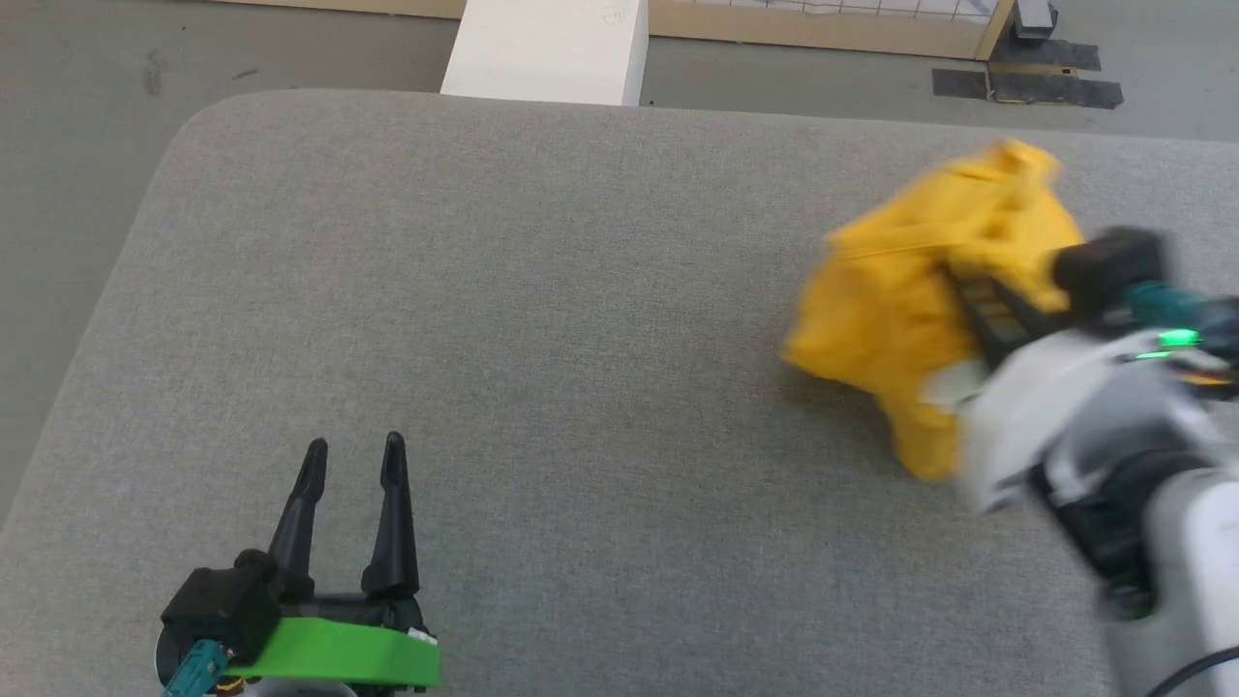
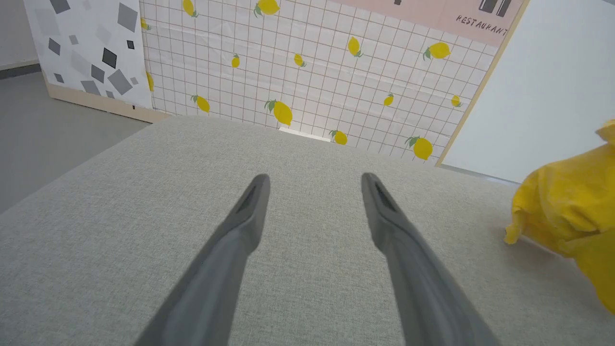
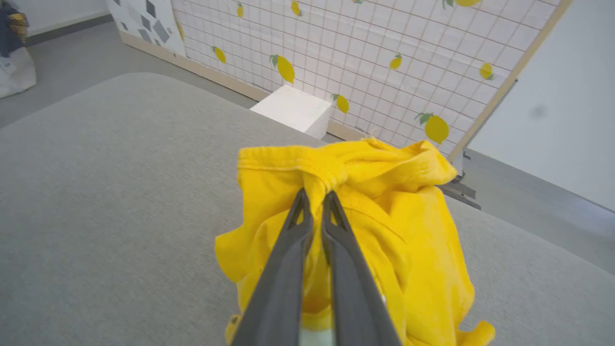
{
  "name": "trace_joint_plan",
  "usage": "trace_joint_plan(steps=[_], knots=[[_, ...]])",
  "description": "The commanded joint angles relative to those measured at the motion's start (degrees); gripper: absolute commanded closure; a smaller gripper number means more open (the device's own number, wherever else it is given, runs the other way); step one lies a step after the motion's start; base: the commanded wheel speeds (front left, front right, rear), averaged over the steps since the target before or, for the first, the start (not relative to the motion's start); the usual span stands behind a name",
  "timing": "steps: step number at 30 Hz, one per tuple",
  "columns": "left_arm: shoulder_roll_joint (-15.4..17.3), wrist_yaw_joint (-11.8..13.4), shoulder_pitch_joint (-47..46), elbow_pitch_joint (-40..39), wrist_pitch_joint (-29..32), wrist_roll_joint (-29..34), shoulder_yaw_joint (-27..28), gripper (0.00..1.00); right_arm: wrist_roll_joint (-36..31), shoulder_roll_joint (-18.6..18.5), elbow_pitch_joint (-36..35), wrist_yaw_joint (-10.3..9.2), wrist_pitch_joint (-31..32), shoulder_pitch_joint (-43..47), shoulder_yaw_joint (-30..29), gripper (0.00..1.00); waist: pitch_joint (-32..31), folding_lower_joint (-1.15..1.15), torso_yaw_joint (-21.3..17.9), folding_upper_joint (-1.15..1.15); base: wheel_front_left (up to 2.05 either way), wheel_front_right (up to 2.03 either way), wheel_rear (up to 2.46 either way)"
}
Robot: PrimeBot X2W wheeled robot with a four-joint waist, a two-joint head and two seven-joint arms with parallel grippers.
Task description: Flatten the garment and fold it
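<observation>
Grey fabric table (image 1: 436, 290), lemon-print panel (image 2: 312, 72) behind; garment (image 1: 900, 300) at the table's right side.
Garment bunched in a crumpled yellow heap, print not visible, blurred in head view. Right gripper (image 3: 314, 197) clenched on a gathered fold by a stitched hem, cloth draped round its fingers. Left gripper (image 1: 353, 450) at front left, fingers spread, holding nothing, well apart from the garment.

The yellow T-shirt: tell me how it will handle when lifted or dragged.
Probably floppy: the yellow T-shirt droops in bunched folds around the shut right tool. Likely light for its bulk, since one small pinch of cloth gathers it. On the grey woven surface it would probably drag and crumple, not slide or roll.
</observation>
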Motion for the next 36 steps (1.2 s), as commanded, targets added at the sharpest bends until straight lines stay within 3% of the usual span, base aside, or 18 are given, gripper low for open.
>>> trace_joint_plan(steps=[1,7,11,12,13,14,25,31,36], knots=[[-0.1,0.1,-0.5,0.2,-0.3,-0.7,0.0,0.00,1.4,1.1,-0.4,-0.09,-0.7,-0.5,3.1,1.00,0.1,0.00,0.2,0.00,0.00,0.00,0.00],[-0.2,-0.2,-0.7,0.3,-0.3,-1.0,-0.1,0.00,9.2,2.2,3.2,-0.09,1.4,2.5,20.6,1.00,0.8,0.00,1.3,0.00,0.00,0.00,0.00],[-0.3,-0.4,-1.1,0.6,-0.3,-1.2,-0.4,0.00,13.2,-1.6,7.6,-0.09,4.9,5.3,28.8,1.00,1.4,0.00,2.3,0.00,0.00,0.00,0.00],[-0.4,-0.5,-1.2,0.7,-0.3,-1.3,-0.4,0.00,14.6,-2.6,8.5,-0.09,6.3,5.9,29.7,0.93,1.6,0.00,2.5,0.00,0.00,0.00,0.00],[-0.4,-0.5,-1.3,0.7,-0.3,-1.3,-0.4,0.00,15.3,-3.1,8.7,-0.09,6.6,6.1,29.9,0.59,1.7,0.00,2.6,0.00,0.00,0.00,0.00],[-0.4,-0.6,-1.3,0.8,-0.3,-1.4,-0.2,0.00,15.7,-3.7,8.6,-0.09,6.0,6.0,29.3,0.00,1.8,0.00,2.7,0.00,0.00,0.00,0.00],[-0.5,-1.0,-1.6,1.3,-0.3,-1.3,0.6,0.00,12.6,0.5,7.3,-0.09,-4.8,1.4,13.5,0.00,1.8,0.00,1.7,0.00,0.00,0.00,0.00],[-0.6,-1.3,-1.8,1.4,-0.3,-1.2,0.4,0.00,6.2,-2.8,9.8,-0.09,-3.6,3.1,4.8,0.00,2.0,0.00,1.9,0.00,0.00,0.00,0.00],[-0.6,-1.6,-1.7,1.5,-0.3,-1.1,0.7,0.00,5.6,-4.3,12.4,-0.09,0.3,7.6,1.2,0.00,2.2,0.00,2.2,0.00,0.00,0.00,0.00]])
